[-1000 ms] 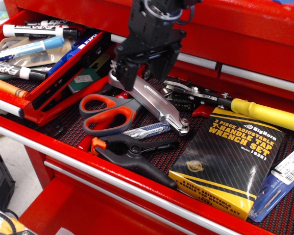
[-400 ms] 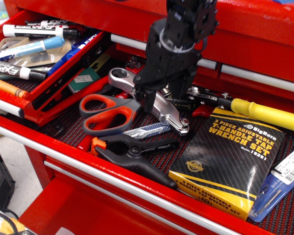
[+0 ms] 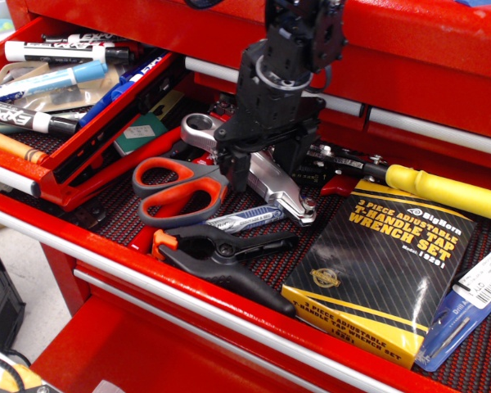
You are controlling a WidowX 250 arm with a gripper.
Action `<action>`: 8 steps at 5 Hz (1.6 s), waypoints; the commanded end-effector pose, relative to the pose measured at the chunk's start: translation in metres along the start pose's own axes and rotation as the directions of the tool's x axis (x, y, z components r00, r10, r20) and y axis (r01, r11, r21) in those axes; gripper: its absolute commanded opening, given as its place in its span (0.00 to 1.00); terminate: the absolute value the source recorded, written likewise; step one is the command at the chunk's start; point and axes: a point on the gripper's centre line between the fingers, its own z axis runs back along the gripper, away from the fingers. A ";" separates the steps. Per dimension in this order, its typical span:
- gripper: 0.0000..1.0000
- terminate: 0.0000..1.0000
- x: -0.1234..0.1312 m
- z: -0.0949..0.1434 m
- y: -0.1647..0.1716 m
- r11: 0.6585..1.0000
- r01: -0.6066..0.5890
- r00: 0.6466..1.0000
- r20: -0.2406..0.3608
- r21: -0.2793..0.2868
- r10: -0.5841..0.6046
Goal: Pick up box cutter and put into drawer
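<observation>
Box cutter [image 3: 266, 182] lies on the mat directly under the pincer [image 3: 262, 168] — jaws spread wide astride its handle, gripping nothing. Pincer has shifted slightly left since 0.4 s ago.

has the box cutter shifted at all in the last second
No. The box cutter lies where it did, its ring end beside the orange-handled scissors, its other end by the black clamp. Only the end effector moved.
</observation>
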 end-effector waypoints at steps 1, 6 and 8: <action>1.00 0.00 0.019 0.005 -0.005 0.998 0.001 0.997 -0.076 -0.062 -0.005; 0.00 0.00 0.023 0.056 0.014 0.993 0.069 0.995 0.066 0.098 -0.075; 0.00 0.00 0.063 0.107 0.062 0.943 0.188 0.960 0.153 0.273 -0.235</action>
